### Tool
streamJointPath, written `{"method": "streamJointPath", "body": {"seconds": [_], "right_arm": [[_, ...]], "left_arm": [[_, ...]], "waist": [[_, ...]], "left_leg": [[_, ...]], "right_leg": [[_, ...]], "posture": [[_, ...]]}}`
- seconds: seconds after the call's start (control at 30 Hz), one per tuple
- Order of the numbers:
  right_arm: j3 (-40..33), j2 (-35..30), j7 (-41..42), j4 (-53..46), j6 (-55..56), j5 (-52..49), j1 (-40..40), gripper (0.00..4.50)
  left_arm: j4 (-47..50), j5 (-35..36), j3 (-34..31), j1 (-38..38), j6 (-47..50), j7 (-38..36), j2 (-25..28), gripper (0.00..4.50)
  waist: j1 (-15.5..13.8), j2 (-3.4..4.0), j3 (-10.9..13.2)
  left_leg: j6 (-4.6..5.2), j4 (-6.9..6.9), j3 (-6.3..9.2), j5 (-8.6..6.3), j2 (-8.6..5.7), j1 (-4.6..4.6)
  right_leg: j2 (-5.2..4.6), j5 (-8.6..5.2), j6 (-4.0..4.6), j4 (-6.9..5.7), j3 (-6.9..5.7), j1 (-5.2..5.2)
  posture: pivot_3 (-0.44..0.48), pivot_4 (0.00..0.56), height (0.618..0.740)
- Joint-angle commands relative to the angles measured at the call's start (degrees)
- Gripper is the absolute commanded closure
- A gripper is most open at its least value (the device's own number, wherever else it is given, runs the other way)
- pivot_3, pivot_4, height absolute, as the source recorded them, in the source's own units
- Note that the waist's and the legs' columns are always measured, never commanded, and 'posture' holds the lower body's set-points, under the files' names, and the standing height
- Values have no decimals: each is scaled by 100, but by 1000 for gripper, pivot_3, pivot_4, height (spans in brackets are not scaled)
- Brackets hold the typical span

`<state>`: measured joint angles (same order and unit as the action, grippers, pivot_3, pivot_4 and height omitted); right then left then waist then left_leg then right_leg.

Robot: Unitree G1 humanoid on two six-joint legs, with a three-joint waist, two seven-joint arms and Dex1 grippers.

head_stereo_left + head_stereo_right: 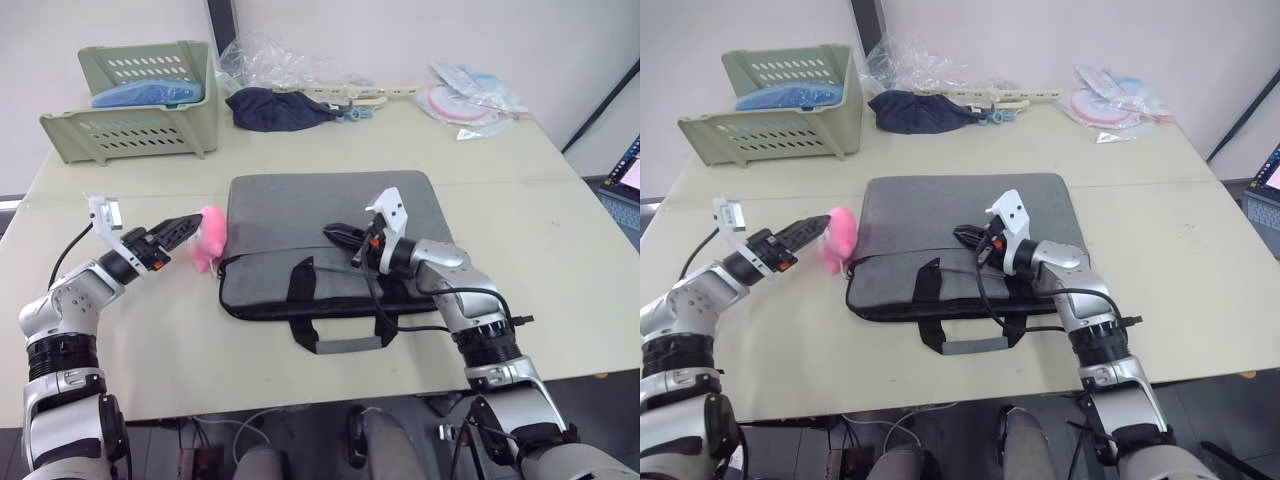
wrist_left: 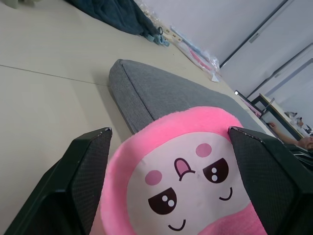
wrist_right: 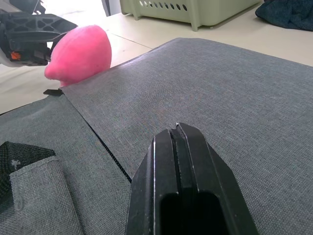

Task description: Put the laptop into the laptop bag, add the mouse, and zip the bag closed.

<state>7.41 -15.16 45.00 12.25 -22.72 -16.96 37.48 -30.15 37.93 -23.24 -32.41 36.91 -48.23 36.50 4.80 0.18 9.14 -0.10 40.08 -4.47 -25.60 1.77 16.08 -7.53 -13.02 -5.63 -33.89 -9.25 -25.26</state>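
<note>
The grey laptop bag (image 1: 300, 215) lies flat in the middle of the table, its black handles (image 1: 340, 345) toward the near edge and its zipper line (image 3: 110, 154) running across its top. My right gripper (image 1: 335, 233) rests low over the bag's middle, shut with nothing visible between its fingers (image 3: 178, 142). My left gripper (image 1: 192, 227) is open at the bag's left side, and a pink round plush with a face (image 2: 190, 171) sits between its fingertips (image 2: 93, 161). The plush (image 1: 210, 242) touches the bag's left edge. The mouse is out of view.
A green plastic basket (image 1: 135, 95) holding something blue stands at the back left. A dark navy cloth bundle (image 1: 275, 108), crumpled clear plastic (image 1: 265, 55) and pink-white packets (image 1: 470, 100) lie along the back. An open laptop screen (image 1: 630, 175) shows past the table's right edge.
</note>
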Motion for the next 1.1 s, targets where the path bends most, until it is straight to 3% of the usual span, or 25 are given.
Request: {"method": "streamJointPath", "body": {"seconds": [0.03, 0.47, 0.53, 0.7, 0.83, 1.1], "right_arm": [[159, -103, -39, 206, -353, 182, -328, 4391], [129, -102, -78, 199, -364, 207, -351, 4391], [135, -95, -81, 192, -357, 214, -369, 4500], [139, -82, -97, 164, -366, 212, -385, 4500], [148, -80, -103, 168, -366, 214, -380, 4500], [152, -62, -107, 184, -381, 203, -382, 4500]], "left_arm": [[-62, -121, 138, -22, -81, -179, -37, 385], [97, -203, 427, 204, 104, -559, -66, 385], [67, -230, 365, 184, 56, -467, -67, 967], [154, -192, 344, 241, 85, -551, -48, 3104], [293, -139, 374, 296, 242, -589, -43, 4466], [757, 4, 222, 585, 770, -540, 135, 4466]], "waist": [[-5, 0, 0], [-20, 2, -4], [-22, 2, -4], [-23, 2, -4], [-25, 2, -4], [-26, 3, -4]], "left_leg": [[0, 0, 0, 0, 0, 0], [0, 0, 12, 0, 0, -1], [0, 0, 15, 0, 0, -1], [0, 0, 18, 0, 0, -1], [0, 0, 21, 0, 0, -1], [0, 0, 29, 0, 0, 0]], "right_leg": [[-1, 0, 0, 0, 0, 0], [-2, 0, 0, 3, -2, 10], [-2, 0, 0, 4, -2, 15], [-2, 0, 0, 5, -3, 17], [-2, 0, 0, 5, -4, 18], [-2, 0, 0, 10, -5, 29]], "posture": [[0, 150, 740], [0, 150, 740], [0, 150, 740], [0, 150, 740], [0, 150, 740], [0, 150, 740]]}}
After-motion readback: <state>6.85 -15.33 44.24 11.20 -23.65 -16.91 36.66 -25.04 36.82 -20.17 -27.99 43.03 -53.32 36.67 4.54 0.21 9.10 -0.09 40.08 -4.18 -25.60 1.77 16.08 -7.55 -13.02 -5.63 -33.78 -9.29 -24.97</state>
